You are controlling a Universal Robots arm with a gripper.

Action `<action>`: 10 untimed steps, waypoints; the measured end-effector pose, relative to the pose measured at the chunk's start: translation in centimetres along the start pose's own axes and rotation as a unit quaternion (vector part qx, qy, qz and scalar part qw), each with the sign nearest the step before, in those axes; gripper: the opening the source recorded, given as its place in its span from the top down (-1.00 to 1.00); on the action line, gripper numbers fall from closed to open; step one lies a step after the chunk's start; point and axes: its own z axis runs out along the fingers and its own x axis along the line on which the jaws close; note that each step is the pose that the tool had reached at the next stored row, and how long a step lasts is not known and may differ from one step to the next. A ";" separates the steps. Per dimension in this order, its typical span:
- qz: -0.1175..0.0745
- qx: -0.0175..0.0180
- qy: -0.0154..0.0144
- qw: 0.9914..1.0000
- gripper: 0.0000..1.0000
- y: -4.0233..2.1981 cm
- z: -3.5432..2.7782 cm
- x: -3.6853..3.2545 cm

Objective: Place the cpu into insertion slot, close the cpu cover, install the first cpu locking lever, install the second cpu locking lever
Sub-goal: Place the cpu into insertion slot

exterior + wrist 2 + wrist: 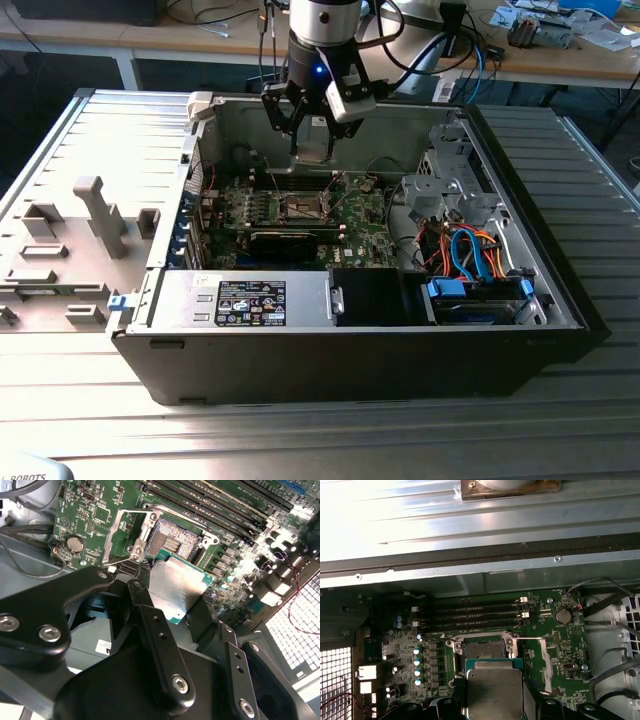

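Exterior view, left to right: grey fixture plate [60, 250] with upright blocks, then the open computer case [350, 350]. My gripper [312, 140] hangs over the green board [365, 215], jaws clamped on the cpu [314, 152] by its edges. The insertion slot [303, 207] lies below, apart from the chip, its dark centre bare. In the second wrist view the cpu cover [114, 539] is swung open beside the slot. Blue and orange cables [470, 255] lie furthest right.
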 end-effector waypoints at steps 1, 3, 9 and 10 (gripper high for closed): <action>0.000 0.000 0.000 1.000 -0.08 0.00 0.00 0.00; 0.002 0.000 0.000 1.000 -0.08 0.00 0.01 0.00; 0.004 0.000 0.000 1.000 -0.08 0.00 0.04 0.00; 0.004 0.000 0.000 1.000 -0.08 0.00 0.04 0.00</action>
